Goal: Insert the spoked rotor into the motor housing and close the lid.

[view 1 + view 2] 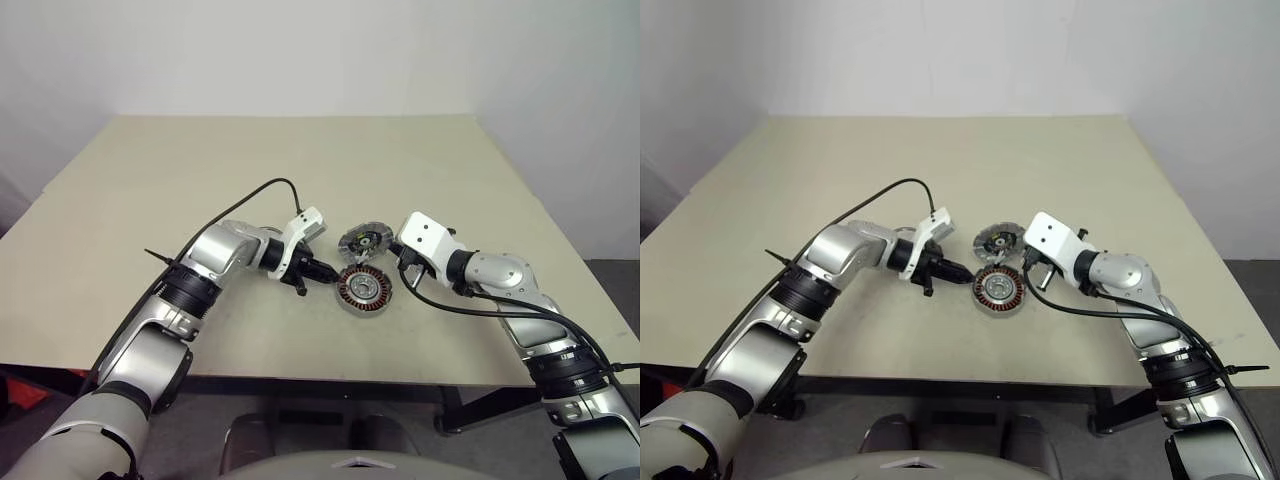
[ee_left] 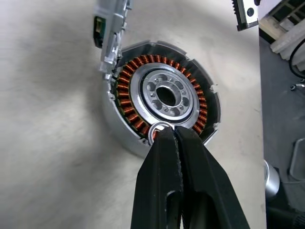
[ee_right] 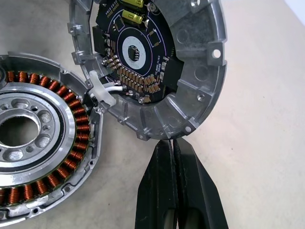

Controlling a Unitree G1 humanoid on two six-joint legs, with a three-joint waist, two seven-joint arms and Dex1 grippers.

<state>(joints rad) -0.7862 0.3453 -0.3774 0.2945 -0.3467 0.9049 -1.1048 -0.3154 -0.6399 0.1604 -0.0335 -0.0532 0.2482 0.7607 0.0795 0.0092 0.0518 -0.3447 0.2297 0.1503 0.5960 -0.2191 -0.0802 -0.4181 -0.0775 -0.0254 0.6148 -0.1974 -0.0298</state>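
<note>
The motor housing [image 1: 363,288] lies flat on the table, its copper windings [image 2: 127,102] ringing a silver wheel with holes, the spoked rotor [image 2: 166,95], which sits in its centre. My left gripper [image 2: 166,131] is shut, its tips over the near windings, where a small silver ring [image 2: 159,127] shows; I cannot tell whether it is pinched. The lid [image 3: 190,57] stands tilted on its edge behind the housing, its black circuit face showing, joined to the housing by white wires [image 3: 107,90]. Shut as well, my right gripper [image 3: 174,140] has its tips at the lid's lower rim.
The beige table [image 1: 300,160] stretches bare behind and to both sides of the parts. A black cable [image 1: 255,195] arcs over the left forearm, and another [image 1: 480,308] hangs off the right one. The front table edge is close below the housing.
</note>
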